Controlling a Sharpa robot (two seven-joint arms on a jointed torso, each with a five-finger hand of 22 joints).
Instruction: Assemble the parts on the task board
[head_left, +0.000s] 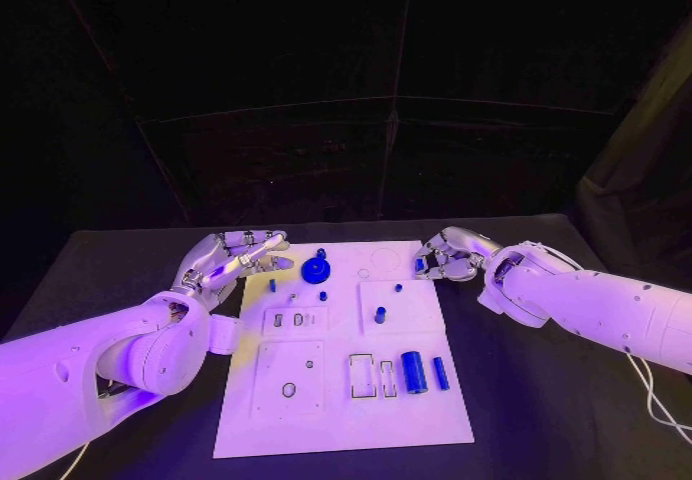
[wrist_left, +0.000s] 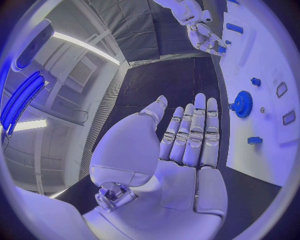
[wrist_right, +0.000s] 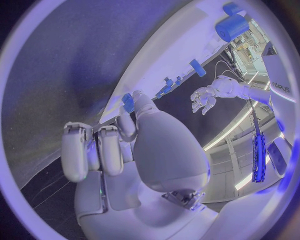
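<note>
Silver fingers of the right hand (head_left: 444, 255) curl in at the far right edge of the white task board (head_left: 346, 420), and a small blue part (wrist_right: 127, 102) sits at the fingertips in the right wrist view, seemingly pinched there, though the grip itself is partly hidden. Across the board, the left hand (head_left: 238, 255) hovers beside the far left edge with its palm flat and its fingers straight and close together, holding nothing; its wrist view shows the bare palm (wrist_left: 187, 150) plainly. Just beside that hand on the board lies a blue gear (head_left: 316, 269), with a small blue peg (head_left: 322, 296) near it. Nearer the robot, a large blue cylinder (head_left: 414, 372) and a slimmer blue bar (head_left: 440, 373) lie side by side at the board's right, beside two rectangular slots (head_left: 372, 376). Black cloth covers the table (head_left: 548, 400) around the board.
</note>
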